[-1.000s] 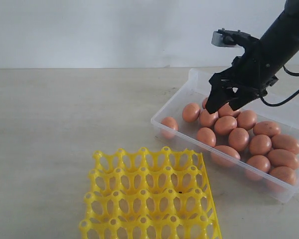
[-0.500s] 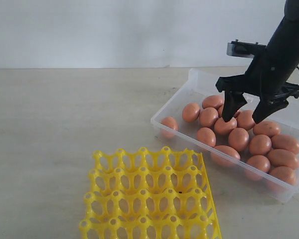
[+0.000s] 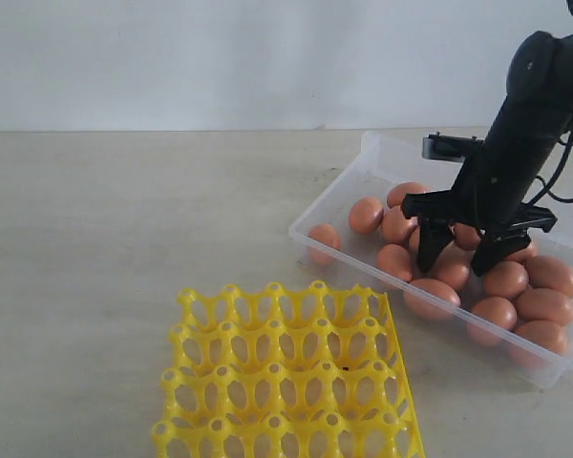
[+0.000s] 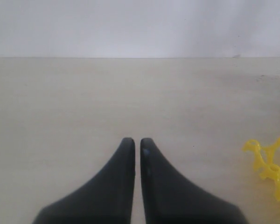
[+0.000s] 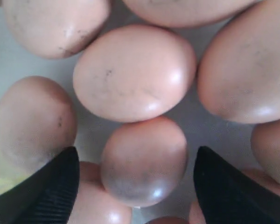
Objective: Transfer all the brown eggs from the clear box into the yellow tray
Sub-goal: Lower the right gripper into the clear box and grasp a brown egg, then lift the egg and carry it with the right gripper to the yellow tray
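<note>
Several brown eggs [image 3: 367, 216] lie in the clear box [image 3: 342, 197] at the right of the exterior view. My right gripper [image 3: 456, 263] is down inside the box, open, with one finger on each side of an egg. The right wrist view shows that egg [image 5: 144, 158] between the black fingertips [image 5: 56, 182], with a gap on both sides and more eggs [image 5: 133, 74] packed around it. The yellow tray [image 3: 286, 382] lies at the front with all its visible cups empty. My left gripper [image 4: 137, 142] is shut on nothing over bare table, beside a corner of the tray [image 4: 270, 169].
The box's low front wall [image 3: 430, 329] stands between the eggs and the tray. A cable [image 3: 565, 196] hangs from the right arm over the box's far side. Pale tabletop [image 3: 124, 248] stretches to the left of box and tray.
My right gripper has moved rightward over the box and then dropped among the eggs, staying open. A few eggs around it have shifted slightly, and the tray has not moved.
</note>
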`<state>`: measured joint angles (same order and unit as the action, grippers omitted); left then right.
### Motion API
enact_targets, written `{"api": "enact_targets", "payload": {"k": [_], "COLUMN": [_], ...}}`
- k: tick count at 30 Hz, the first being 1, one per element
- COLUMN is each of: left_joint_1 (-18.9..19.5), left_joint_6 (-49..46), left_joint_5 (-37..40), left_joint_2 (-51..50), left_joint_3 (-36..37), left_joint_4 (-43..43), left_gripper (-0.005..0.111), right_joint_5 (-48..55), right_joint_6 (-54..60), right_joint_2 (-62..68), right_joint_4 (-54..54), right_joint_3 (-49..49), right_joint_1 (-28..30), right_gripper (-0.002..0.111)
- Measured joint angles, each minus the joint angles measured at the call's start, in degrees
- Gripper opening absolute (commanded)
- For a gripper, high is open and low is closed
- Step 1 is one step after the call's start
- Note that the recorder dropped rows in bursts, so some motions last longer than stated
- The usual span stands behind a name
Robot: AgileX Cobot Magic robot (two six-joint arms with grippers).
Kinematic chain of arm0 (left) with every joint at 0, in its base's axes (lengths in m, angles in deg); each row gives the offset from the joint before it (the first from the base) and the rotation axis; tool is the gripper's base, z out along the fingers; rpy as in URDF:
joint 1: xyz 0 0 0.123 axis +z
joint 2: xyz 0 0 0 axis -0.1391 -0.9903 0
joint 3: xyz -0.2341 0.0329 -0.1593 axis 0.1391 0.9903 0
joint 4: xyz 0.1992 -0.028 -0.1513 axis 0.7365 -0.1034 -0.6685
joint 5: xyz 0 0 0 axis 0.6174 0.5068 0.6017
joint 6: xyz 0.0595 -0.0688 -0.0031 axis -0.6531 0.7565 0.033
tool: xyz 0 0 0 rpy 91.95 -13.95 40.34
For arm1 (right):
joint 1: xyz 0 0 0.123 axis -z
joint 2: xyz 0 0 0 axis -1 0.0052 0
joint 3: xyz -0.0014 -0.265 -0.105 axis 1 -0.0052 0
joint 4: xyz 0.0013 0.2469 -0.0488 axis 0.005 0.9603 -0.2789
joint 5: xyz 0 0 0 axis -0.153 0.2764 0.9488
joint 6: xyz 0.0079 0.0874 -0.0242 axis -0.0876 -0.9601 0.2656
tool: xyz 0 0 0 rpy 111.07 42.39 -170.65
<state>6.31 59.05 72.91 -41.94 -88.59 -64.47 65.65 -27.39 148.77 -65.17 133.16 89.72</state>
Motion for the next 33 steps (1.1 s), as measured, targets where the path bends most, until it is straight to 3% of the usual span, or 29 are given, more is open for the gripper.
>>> {"api": "enact_targets", "payload": {"k": [4, 12, 22, 33], "left_joint_1": [0.0, 0.0, 0.0, 0.0], "left_joint_6": [0.0, 0.0, 0.0, 0.0], "left_joint_5": [0.0, 0.0, 0.0, 0.0], "left_joint_2": [0.0, 0.0, 0.0, 0.0], "left_joint_3": [0.0, 0.0, 0.0, 0.0], "left_joint_4": [0.0, 0.0, 0.0, 0.0], "left_gripper": [0.004, 0.004, 0.004, 0.004], "right_joint_5": [-0.5, -1.2, -1.7, -7.1], "right_joint_6": [0.0, -0.1, 3.1, 8.2], "right_joint_2": [1.3, 1.4, 0.3, -11.5], "right_joint_4": [0.0, 0.0, 0.0, 3.0], "right_joint_3": [0.0, 0.0, 0.0, 0.0], "right_joint_1": [0.0, 0.0, 0.0, 0.0], "right_gripper": [0.051, 0.001, 0.0, 0.0]}}
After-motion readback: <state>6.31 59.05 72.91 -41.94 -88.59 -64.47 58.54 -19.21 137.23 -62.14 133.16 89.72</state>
